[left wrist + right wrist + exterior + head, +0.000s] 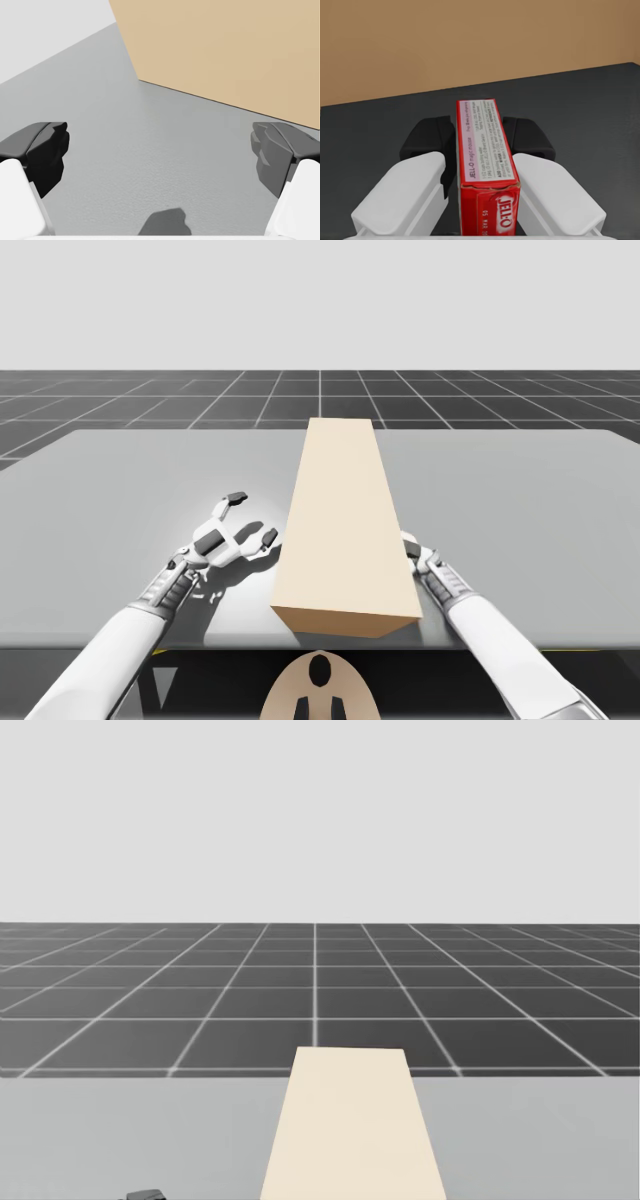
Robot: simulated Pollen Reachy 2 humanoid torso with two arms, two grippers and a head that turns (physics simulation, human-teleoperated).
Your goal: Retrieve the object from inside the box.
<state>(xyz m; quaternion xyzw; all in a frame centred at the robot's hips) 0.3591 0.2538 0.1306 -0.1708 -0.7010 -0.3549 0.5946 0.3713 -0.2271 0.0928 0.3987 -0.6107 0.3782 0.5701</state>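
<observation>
Slippage threatens: my right tool (479, 138) clamps the red carton (487, 172) near a wall of the tan box (470, 45), where a knock could twist it free; my left tool (162, 150) gapes open alongside.

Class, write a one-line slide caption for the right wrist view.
Right gripper shut on a small red box, with the tan box ahead of it.

Lie of tan box (345, 520) and red carton (482, 150).
You see the long tan box lying flat, lengthwise on the table (150, 470); the small red carton (white print down one side) stands on edge outside it, pinched between my right gripper (477, 137) fingers.
</observation>
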